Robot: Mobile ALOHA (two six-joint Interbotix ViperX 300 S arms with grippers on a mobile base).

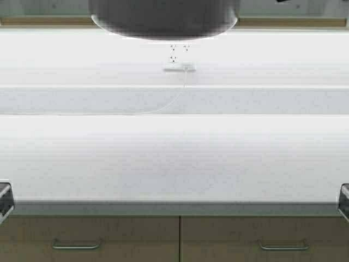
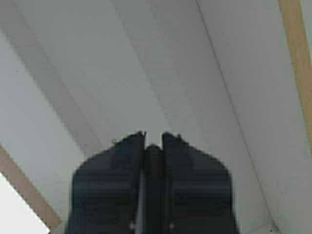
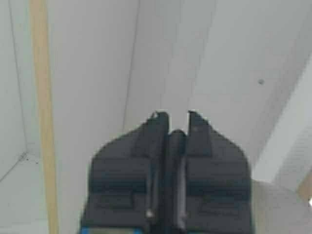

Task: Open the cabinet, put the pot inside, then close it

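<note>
Two drawer handles below white counter; pot above.

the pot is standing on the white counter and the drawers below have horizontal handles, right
No: the high view shows the pot raised clear of the white counter, up above the wall outlet. The drawers below do have horizontal handles.
</note>
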